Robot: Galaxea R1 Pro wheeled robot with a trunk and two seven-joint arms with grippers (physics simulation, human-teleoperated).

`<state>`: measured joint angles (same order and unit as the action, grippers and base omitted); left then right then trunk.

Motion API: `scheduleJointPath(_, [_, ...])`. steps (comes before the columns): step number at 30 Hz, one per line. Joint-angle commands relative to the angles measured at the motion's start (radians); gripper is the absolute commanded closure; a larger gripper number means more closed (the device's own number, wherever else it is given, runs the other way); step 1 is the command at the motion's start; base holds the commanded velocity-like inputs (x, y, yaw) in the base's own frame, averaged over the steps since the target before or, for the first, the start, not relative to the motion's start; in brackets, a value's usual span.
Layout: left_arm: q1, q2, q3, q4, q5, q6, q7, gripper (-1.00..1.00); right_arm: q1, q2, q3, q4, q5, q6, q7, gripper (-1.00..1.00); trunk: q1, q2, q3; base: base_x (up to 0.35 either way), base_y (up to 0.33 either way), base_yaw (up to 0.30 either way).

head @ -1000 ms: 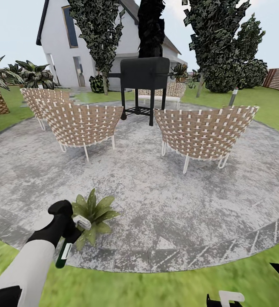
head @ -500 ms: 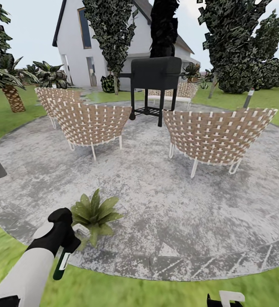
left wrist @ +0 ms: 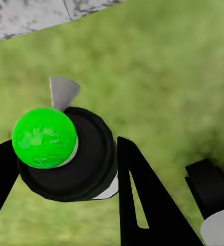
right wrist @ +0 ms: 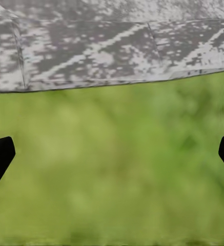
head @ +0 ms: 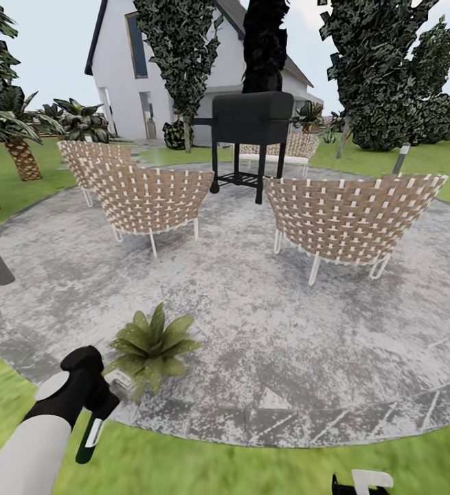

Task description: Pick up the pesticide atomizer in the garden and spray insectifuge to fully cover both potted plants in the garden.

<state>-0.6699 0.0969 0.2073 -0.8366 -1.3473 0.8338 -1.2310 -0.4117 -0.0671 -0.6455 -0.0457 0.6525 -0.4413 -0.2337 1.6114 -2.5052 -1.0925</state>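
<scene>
My left tool point(head: 91, 405) is clamped on the slim dark green pesticide atomizer with its white label point(head: 89, 436), which hangs tilted from my grip over the green lawn point(head: 204, 467), its greyish nozzle head toward the nearby plant. In the left wrist view the atomizer point(left wrist: 65, 154) sits end-on between my black fingers point(left wrist: 142, 205) (its bright green round end faces the camera). Just beside the nozzle stands a low rosette of pointed green leaves, one potted plant point(head: 150, 346), at the near edge of the round grey paved patio point(head: 266, 323). My right tool point(right wrist: 112, 159) hangs over grass beside the paving's edge, its two black fingertips wide apart with nothing between them. Farther out on the patio stand woven tan chairs point(head: 352, 216), a black barbecue grill point(head: 252, 130), and behind them dark trees and a white house point(head: 125, 69).
</scene>
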Motion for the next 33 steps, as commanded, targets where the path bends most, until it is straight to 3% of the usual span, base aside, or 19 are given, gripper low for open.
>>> scheduleJointPath(1, [0.000,0.000,0.001,-0.001,-0.001,0.002,-0.009,1.00,-0.001,0.001,-0.007,0.002,0.010,-0.003,-0.006,-1.00,-0.001,0.000,-0.001,-0.273,0.204,0.000])
scheduleJointPath(2, [0.000,-0.001,0.000,-0.001,0.005,-0.004,-0.008,1.00,-0.001,0.001,-0.007,0.001,0.010,-0.004,-0.006,-1.00,-0.001,0.000,-0.001,-0.274,0.206,0.000])
scheduleJointPath(3, [0.001,0.000,0.000,-0.001,0.201,-0.030,-0.008,1.00,-0.001,0.001,-0.007,0.002,0.010,-0.004,-0.006,-1.00,-0.001,0.000,-0.001,-0.274,0.206,0.000])
scheduleJointPath(23, [0.001,-0.002,0.000,0.000,0.204,-0.036,-0.006,1.00,-0.001,0.002,-0.008,-0.001,0.010,-0.002,-0.003,-1.00,-0.001,0.000,-0.001,-0.253,0.191,0.000])
scheduleJointPath(26, [0.001,-0.002,0.006,0.003,0.215,-0.119,-0.004,1.00,-0.001,0.005,0.004,-0.009,0.013,-0.002,0.007,-1.00,-0.001,0.000,-0.001,-0.020,0.016,0.000])
scheduleJointPath(28, [0.001,-0.002,0.012,0.011,0.218,-0.212,-0.004,1.00,-0.002,0.008,0.059,-0.047,0.039,-0.002,0.046,-1.00,-0.001,0.000,-0.001,-0.004,0.003,0.000])
scheduleJointPath(30, [0.001,-0.006,0.031,0.037,0.232,-0.300,-0.004,1.00,-0.002,0.019,0.139,-0.157,0.072,-0.002,0.162,-1.00,-0.001,0.000,-0.001,-0.001,0.001,0.000])
scheduleJointPath(32, [0.001,-0.013,0.058,0.086,0.310,-0.417,-0.004,1.00,-0.002,0.034,0.222,-0.299,0.086,0.002,0.398,-1.00,-0.001,0.000,-0.001,0.000,0.000,0.000])
scheduleJointPath(33, [0.001,-0.012,0.063,0.125,0.369,-0.512,-0.004,1.00,-0.002,0.033,0.257,-0.360,0.090,0.003,0.536,-1.00,-0.001,0.000,-0.001,0.000,0.000,0.000])
